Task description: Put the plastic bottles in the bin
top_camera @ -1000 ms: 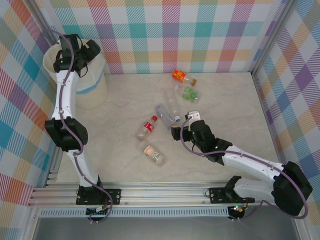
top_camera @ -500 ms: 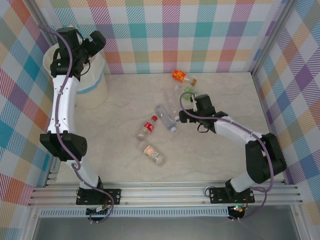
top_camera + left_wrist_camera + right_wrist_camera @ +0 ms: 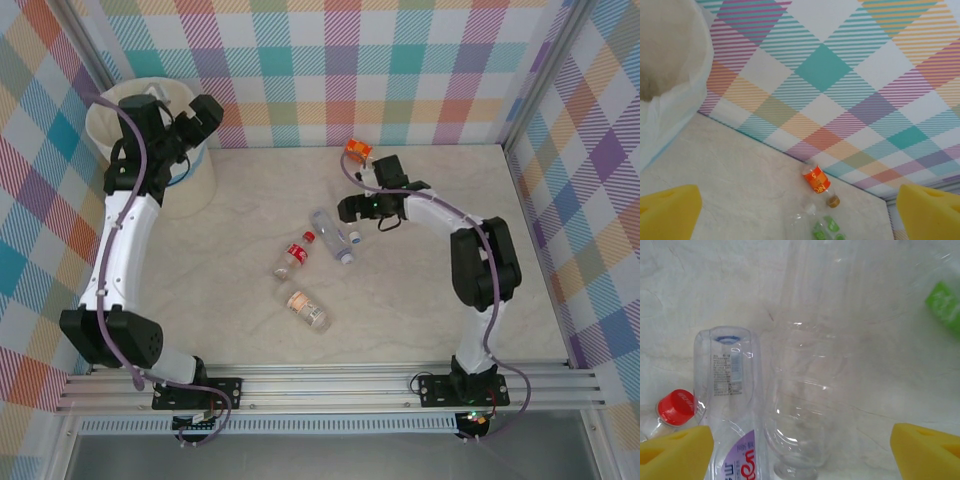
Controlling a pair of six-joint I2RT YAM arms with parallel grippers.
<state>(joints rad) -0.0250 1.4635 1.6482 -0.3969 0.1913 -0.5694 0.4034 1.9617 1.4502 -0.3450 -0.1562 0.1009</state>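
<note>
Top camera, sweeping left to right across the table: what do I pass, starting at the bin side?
bin → left pincer → red-label bottle → orange-label bottle. The peach-label bottle and purple-label bottle overlap these sideways, so they are left out.

From above and behind the bases [image 3: 195, 385] we look down on the whole table [image 3: 240, 200] and plaid wall [image 3: 400, 70]. Our left wrist view, high beside the bin [image 3: 670, 75], faces across to the orange bottle [image 3: 816, 181], also seen from overhead. Our right wrist view looks down, very close, on clear bottles [image 3: 795, 405] mid-table.
</note>
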